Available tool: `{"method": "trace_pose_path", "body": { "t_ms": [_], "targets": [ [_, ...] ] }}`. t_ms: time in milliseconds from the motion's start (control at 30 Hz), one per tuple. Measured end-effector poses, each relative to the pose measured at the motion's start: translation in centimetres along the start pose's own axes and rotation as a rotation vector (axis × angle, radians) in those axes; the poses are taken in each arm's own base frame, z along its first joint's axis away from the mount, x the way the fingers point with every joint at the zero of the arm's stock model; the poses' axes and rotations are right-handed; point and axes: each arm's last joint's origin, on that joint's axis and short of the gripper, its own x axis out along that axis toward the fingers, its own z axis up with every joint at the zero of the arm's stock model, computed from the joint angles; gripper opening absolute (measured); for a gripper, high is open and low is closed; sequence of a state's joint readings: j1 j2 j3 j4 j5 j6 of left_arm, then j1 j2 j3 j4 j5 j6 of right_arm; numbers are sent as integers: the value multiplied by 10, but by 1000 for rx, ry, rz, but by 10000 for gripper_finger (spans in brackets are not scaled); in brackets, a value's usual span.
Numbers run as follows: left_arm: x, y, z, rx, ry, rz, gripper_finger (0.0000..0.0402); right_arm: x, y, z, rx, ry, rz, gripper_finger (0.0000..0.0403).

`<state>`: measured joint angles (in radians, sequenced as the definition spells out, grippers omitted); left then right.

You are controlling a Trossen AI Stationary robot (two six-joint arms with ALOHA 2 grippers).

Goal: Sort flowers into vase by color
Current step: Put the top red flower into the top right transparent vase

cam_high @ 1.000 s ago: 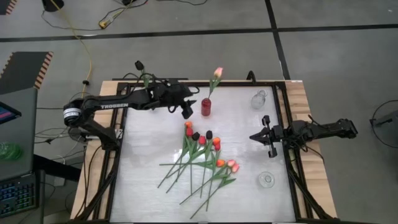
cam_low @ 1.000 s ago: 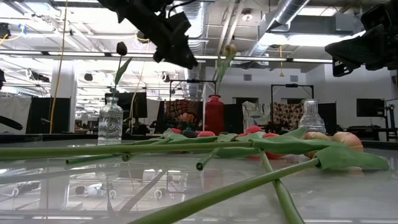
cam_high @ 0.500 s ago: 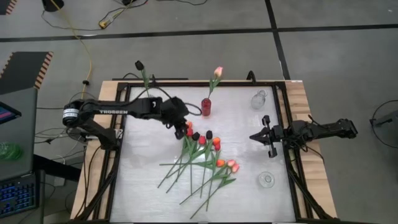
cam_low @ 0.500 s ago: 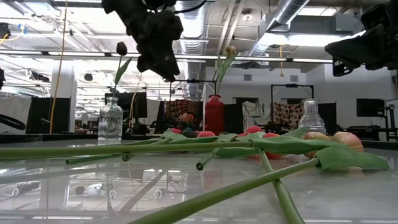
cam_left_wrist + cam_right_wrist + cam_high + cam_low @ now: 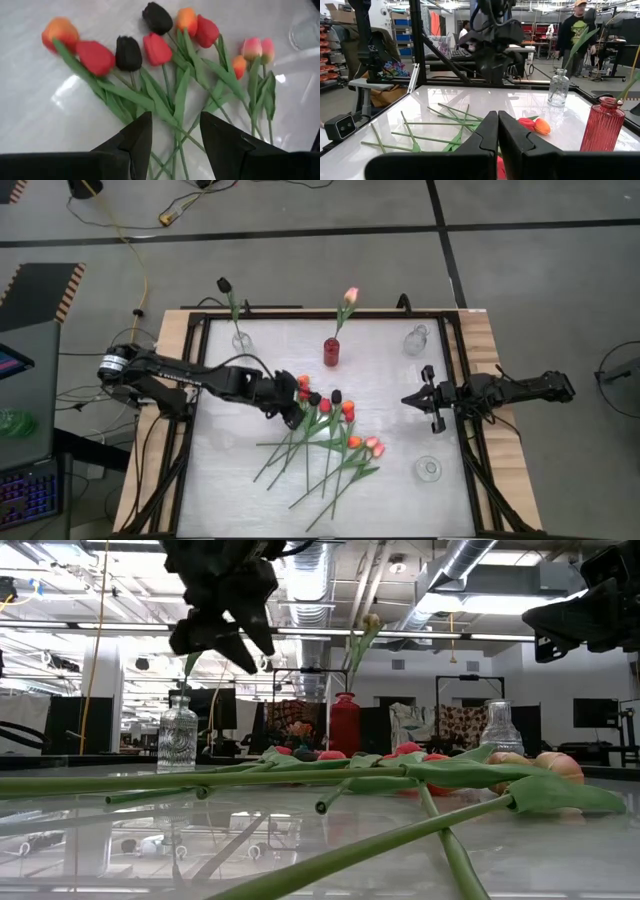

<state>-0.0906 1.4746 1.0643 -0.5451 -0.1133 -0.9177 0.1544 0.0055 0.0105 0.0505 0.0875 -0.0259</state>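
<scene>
The left gripper [image 5: 291, 417] is low over the pile of flowers [image 5: 325, 442] in the middle of the table [image 5: 230, 470], with its fingers partly open and nothing between them. In the left wrist view the stems pass just under the gap between the two fingers, and the heads lie beyond the tips: an orange head [image 5: 60, 31], a red head [image 5: 95, 57], a black head [image 5: 129, 52] and others further off. The stems run mostly in line with the way the fingers point, so I think the jaws already stand across a stem and need only to come down on one of them. The stems cross each other closely here, so taking only one could be difficult. The left arm is clearly the nearer one. The right gripper [image 5: 412, 399] waits at the right edge of the table, well apart from the pile, fingers pressed together and holding nothing. At the far edge stand a red vase [image 5: 331, 352] with a pink flower, a clear vase [image 5: 241, 339] with a black flower and an empty clear vase [image 5: 416, 340]; another clear vase [image 5: 428, 469] stands at the right. The table between pile and vases is bare, with room to lift.
</scene>
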Motion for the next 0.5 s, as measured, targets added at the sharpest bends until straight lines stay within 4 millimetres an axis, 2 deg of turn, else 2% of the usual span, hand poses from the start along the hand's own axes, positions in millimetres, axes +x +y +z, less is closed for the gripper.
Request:
{"method": "trace_pose_path", "body": {
  "t_ms": [267, 500],
  "targets": [
    [17, -1, -26, -121, -17, -84, 153, 0, 0, 0, 0, 1, 0, 40],
    [28, 7, -37, -204, -51, -118, 153, 0, 0, 0, -1, 4, 1, 40]
  ]
}}
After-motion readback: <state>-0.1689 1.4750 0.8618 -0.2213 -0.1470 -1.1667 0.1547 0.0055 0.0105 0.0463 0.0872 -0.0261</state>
